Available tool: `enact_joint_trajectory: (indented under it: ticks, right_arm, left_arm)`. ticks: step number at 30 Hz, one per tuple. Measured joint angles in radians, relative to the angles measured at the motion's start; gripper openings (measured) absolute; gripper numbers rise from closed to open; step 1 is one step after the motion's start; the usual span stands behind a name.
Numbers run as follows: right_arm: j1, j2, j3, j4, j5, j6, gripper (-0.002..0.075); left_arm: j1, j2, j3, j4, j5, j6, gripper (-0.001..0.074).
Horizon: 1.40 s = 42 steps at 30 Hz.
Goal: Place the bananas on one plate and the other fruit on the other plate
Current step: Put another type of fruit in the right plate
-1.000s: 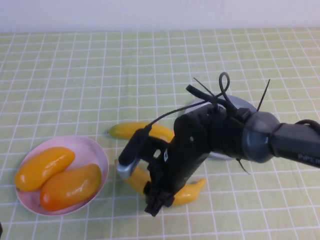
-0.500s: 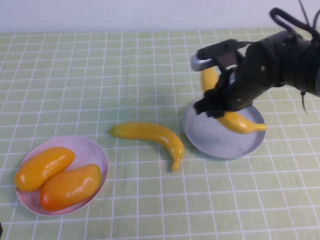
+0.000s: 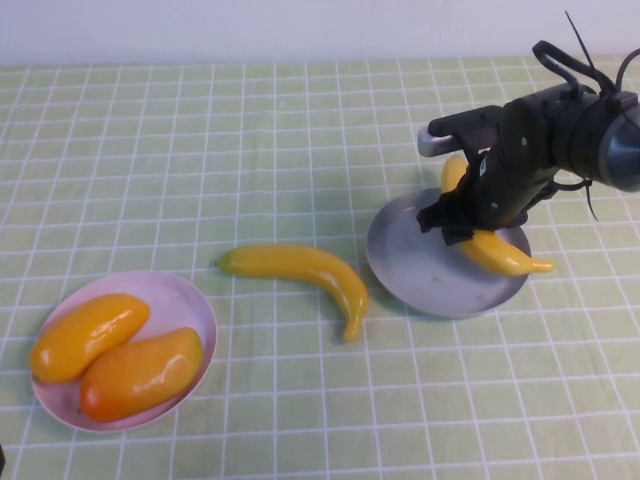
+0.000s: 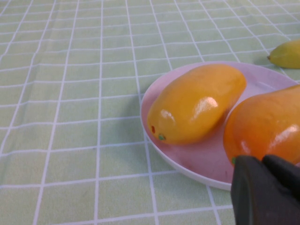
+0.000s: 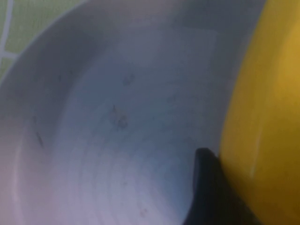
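My right gripper (image 3: 463, 216) is shut on one banana (image 3: 497, 253) and holds it low over the right side of the grey-blue plate (image 3: 415, 270). In the right wrist view the banana (image 5: 265, 108) fills one side, next to a dark finger (image 5: 211, 192) above the plate's scuffed floor (image 5: 117, 117). The second banana (image 3: 300, 268) lies on the cloth between the plates. Two orange-yellow fruits (image 3: 85, 335) (image 3: 140, 372) lie in the pink plate (image 3: 203, 312) at front left. My left gripper (image 4: 262, 160) is shut and empty beside the pink plate (image 4: 187, 161), close to the more orange fruit (image 4: 267, 124).
A green-and-white checked cloth (image 3: 250, 130) covers the table. A white wall (image 3: 300, 30) runs along the far edge. The yellower fruit (image 4: 197, 103) and the lying banana's tip (image 4: 287, 52) show in the left wrist view.
My right gripper has carried the banana from the front middle of the table up and right to the grey-blue plate, then a little further right and lower. The other banana has stayed in place.
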Motion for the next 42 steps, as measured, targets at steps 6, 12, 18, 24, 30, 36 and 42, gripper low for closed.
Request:
enact_joint_trajectory:
  ticks: [6, 12, 18, 24, 30, 36, 42]
  right_arm:
    - [-0.002, 0.007, -0.021, 0.042, 0.035, 0.000, 0.0344]
    - [0.009, 0.015, -0.021, 0.072, 0.102, 0.000, 0.0537]
    - [0.033, -0.049, -0.021, 0.049, 0.123, 0.000, 0.0575]
    - [0.097, -0.170, -0.033, 0.042, 0.053, -0.162, 0.0551]
    - [0.181, -0.138, -0.034, 0.235, -0.083, -0.662, 0.0534]
    - [0.221, -0.025, -0.034, 0.393, -0.136, -0.969, 0.0533]
    - [0.224, 0.052, -0.034, 0.421, -0.155, -1.010, 0.0531]
  left_arm:
    - [0.000, 0.000, 0.000, 0.000, 0.000, 0.000, 0.0002]
    - [0.000, 0.000, 0.000, 0.000, 0.000, 0.000, 0.0002]
    - [0.000, 0.000, 0.000, 0.000, 0.000, 0.000, 0.0002]
    - [0.000, 0.000, 0.000, 0.000, 0.000, 0.000, 0.0002]
    - [0.000, 0.000, 0.000, 0.000, 0.000, 0.000, 0.0002]
    - [0.000, 0.000, 0.000, 0.000, 0.000, 0.000, 0.0002]
    - [0.000, 0.000, 0.000, 0.000, 0.000, 0.000, 0.0002]
